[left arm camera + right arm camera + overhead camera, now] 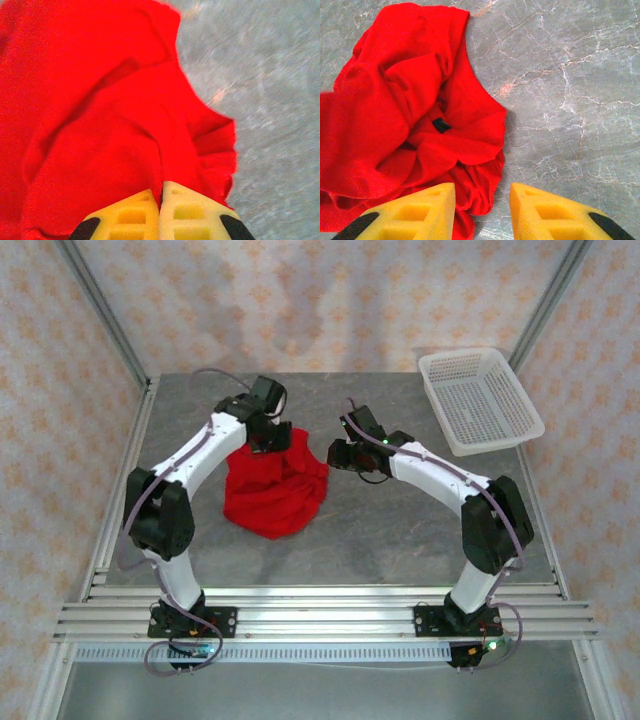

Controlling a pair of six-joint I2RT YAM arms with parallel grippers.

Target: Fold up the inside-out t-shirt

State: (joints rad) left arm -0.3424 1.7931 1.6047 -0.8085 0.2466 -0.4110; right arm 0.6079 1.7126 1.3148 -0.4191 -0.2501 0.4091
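Observation:
The inside-out t-shirt (275, 492) is a bright red crumpled heap on the grey table, left of centre. My left gripper (269, 443) sits at the heap's far edge. In the left wrist view its yellow pads (145, 212) are pressed together, and a fold of the red shirt (100, 125) runs into the seam between them. My right gripper (347, 457) hovers at the heap's right edge. In its wrist view the gripper (481, 195) stands open, with the shirt's (405, 100) hem under its left finger and bare table under the right one. A small black label (440, 125) shows among the folds.
A white mesh basket (482, 400) stands at the back right corner of the table (400, 530). Metal frame posts and patterned walls close in the back and sides. Aluminium rails run along the near edge by the arm bases.

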